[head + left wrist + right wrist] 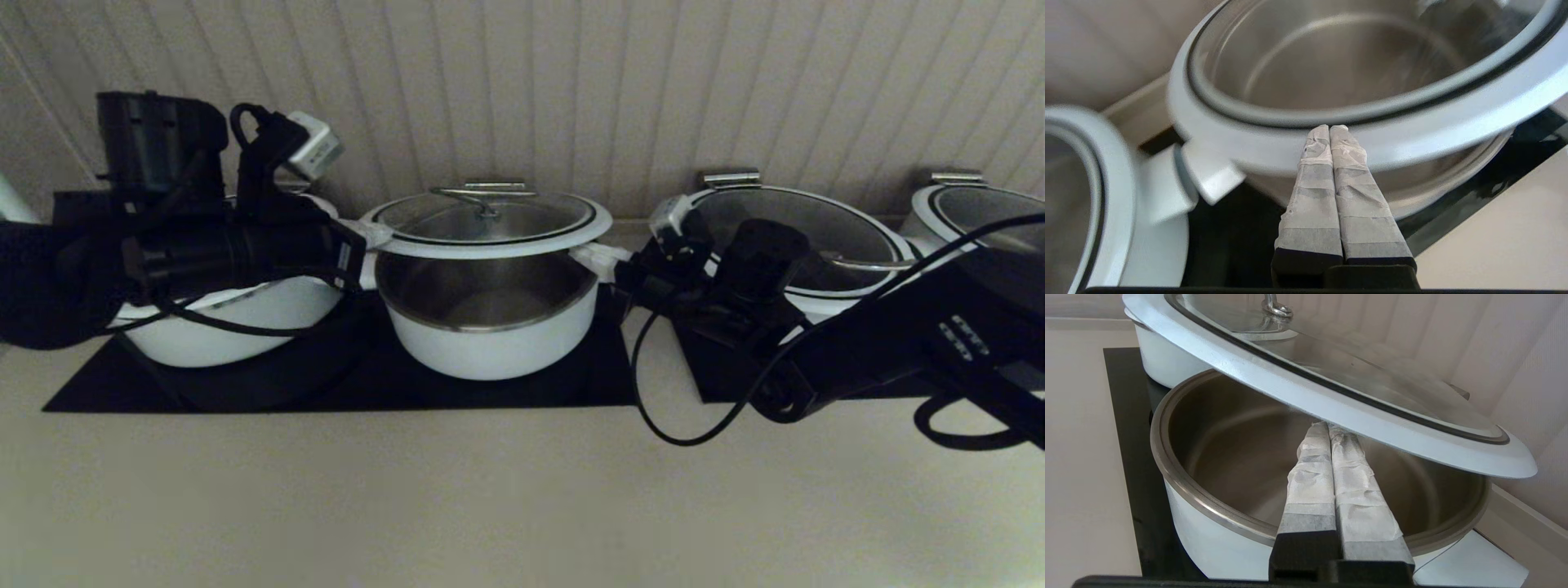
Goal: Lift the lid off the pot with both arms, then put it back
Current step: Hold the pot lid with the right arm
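The lid (pixel 490 216), glass with a broad white rim and a steel handle at its centre, hangs level a little above the open white pot (pixel 490 335). My left gripper (pixel 371 237) is shut, with its taped fingertips above the lid's left rim (pixel 1412 122). My right gripper (pixel 600 260) is shut, with its fingertips under the lid's right rim (pixel 1331 396). The lid rests on the right pair of closed fingers. The right wrist view shows the pot's steel inside (pixel 1229 457) below the lid. The pot's stubby side handle (pixel 1208 175) shows in the left wrist view.
A wider white pan (pixel 237 318) stands just left of the pot, under my left arm. Two lidded wide pans (pixel 816 237) (pixel 980 212) stand to the right. All of them sit on black mats (pixel 490 392). A ribbed wall is close behind them. Bare counter (pixel 490 506) lies in front.
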Robot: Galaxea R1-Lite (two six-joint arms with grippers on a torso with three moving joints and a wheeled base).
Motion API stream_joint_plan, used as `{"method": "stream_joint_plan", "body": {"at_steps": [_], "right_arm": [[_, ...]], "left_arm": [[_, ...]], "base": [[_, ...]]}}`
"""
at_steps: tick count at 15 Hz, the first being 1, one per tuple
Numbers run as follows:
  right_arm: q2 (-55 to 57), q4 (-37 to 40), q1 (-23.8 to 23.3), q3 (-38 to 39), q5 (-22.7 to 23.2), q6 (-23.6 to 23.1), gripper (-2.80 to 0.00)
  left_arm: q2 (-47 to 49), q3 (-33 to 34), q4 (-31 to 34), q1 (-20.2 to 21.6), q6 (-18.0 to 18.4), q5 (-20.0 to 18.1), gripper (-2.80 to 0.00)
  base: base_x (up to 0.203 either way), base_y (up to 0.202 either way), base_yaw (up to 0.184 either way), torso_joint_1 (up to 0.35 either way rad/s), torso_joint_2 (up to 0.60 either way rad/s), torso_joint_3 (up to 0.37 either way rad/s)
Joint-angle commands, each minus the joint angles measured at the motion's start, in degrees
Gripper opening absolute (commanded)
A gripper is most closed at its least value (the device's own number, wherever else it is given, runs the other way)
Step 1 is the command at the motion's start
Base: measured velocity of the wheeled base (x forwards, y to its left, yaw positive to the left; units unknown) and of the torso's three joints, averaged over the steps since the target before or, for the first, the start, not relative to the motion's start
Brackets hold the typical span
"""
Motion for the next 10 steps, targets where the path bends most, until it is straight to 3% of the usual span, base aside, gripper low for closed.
{"method": "stream_joint_plan", "body": {"at_steps": [1,10], "right_arm": [[-0.09,-0.45,0.02,0.05,0.32,-0.05,-2.8],[0.53,-0.89,0.02,0.06,0.32,-0.05,-2.8]], "left_arm": [[-1.75,1.68,-0.07,1.09,0.12,-0.08,-2.8],[-6.12,8.92,-0.15,1.98,0.15,-0.08,-2.8]], "base": [[0.0,0.0,0.0,0.0,0.0,0.0],[0.0,0.0,0.0,0.0,0.0,0.0]]}}
